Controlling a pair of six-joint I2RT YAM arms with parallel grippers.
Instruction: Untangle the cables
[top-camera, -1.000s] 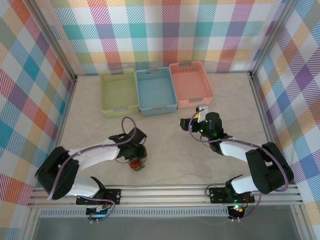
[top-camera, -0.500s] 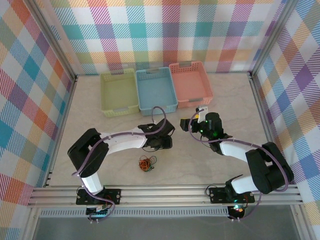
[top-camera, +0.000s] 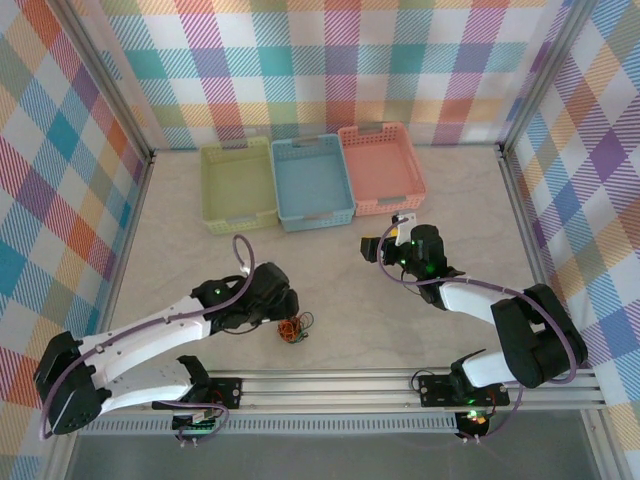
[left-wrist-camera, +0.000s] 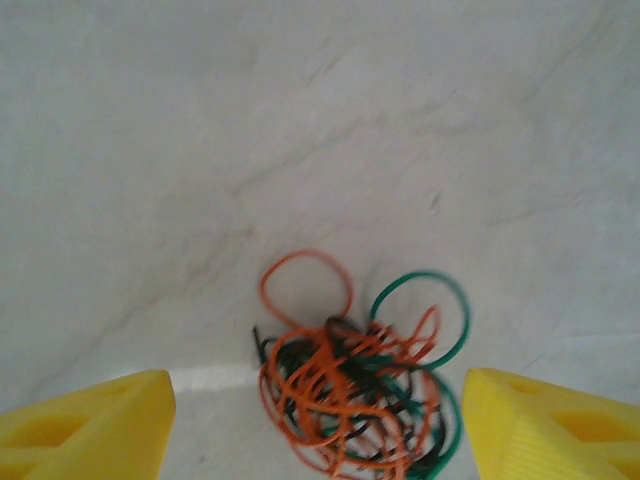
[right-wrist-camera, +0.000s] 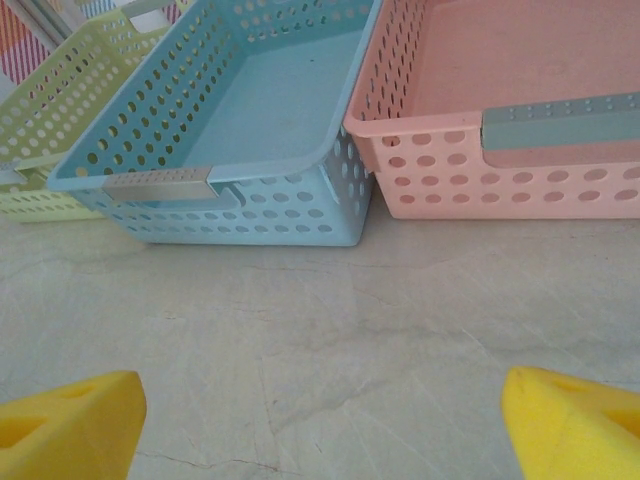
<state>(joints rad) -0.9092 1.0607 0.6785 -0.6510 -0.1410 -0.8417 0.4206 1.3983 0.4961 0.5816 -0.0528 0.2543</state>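
The left gripper (top-camera: 283, 312) has swung back toward six o'clock, jaws spread wide over the cables (top-camera: 292, 328). The right gripper (top-camera: 380, 247) hangs open too.

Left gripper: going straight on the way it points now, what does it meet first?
Probably the cables, a tangled clump on the table, centred between the open fingers of the left gripper; how far off they are is unclear.

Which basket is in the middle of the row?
The blue basket. It stands between the yellow-green basket on its left and the pink basket on its right, along the far side of the table.
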